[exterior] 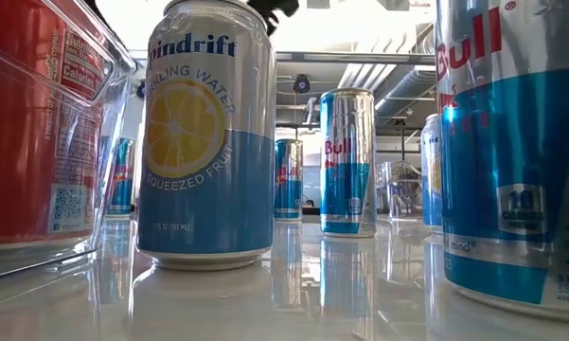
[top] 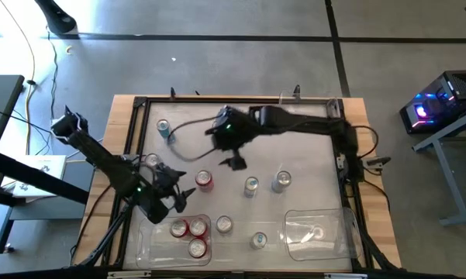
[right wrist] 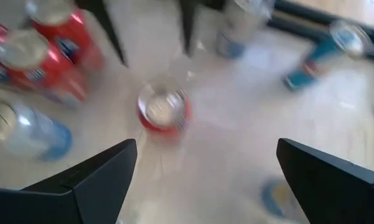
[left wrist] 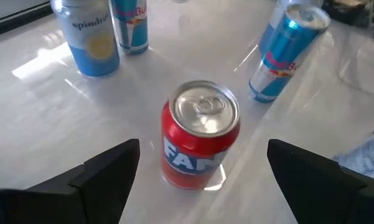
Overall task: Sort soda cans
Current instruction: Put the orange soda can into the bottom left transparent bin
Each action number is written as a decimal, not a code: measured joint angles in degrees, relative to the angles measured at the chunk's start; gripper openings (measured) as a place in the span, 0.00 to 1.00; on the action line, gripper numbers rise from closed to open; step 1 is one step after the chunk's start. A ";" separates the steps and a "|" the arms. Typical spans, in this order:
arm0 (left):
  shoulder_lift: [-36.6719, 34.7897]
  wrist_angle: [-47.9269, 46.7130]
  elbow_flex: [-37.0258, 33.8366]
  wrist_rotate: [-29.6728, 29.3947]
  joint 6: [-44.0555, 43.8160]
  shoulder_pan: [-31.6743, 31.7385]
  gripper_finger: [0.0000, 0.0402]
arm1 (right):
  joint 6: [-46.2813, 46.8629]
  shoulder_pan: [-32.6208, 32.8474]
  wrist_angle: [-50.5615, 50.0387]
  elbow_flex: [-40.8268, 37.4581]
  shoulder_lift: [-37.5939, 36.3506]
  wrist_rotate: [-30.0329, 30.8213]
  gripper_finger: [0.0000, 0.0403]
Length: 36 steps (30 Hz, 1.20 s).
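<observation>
Overhead: white tabletop w/ cans scattered. Left gripper [top: 184,194], fingers spread wide, sits just beside a lone red can [top: 204,180] standing upright near table centre. Its wrist cam shows the can [left wrist: 201,134] framed between both fingers [left wrist: 106,171], not touching yet. Right gripper [top: 234,162] hangs above the same can from the far side, also spread, holding nothing. Left bin [top: 151,242] at the front edge already holds three red cans [top: 192,232]; the right bin [top: 349,225] is empty.

Likely step: left arm grabs the red can for the left bin. To do it well: slide fwd until fingers straddle mid-body, close square, lift clear of the bin wall. Right arm should back off; collision risk.
</observation>
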 joint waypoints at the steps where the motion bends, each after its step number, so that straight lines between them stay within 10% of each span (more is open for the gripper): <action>1: 1.02 0.89 -0.02 -0.53 -0.01 0.02 0.87 | -0.17 -0.88 0.15 -2.65 -2.03 0.15 0.95; 15: 4.90 9.73 -0.04 -7.29 6.63 4.03 0.87 | 10.36 -8.21 36.56 -59.72 -44.93 1.26 0.95; 26: 1.56 30.48 -0.04 13.44 46.21 19.88 0.87 | 27.81 -3.12 63.83 -87.57 -62.52 1.34 0.95; 36: 1.31 21.12 -0.04 28.41 42.52 24.92 0.87 | 32.21 1.37 67.75 -93.83 -63.97 6.84 0.95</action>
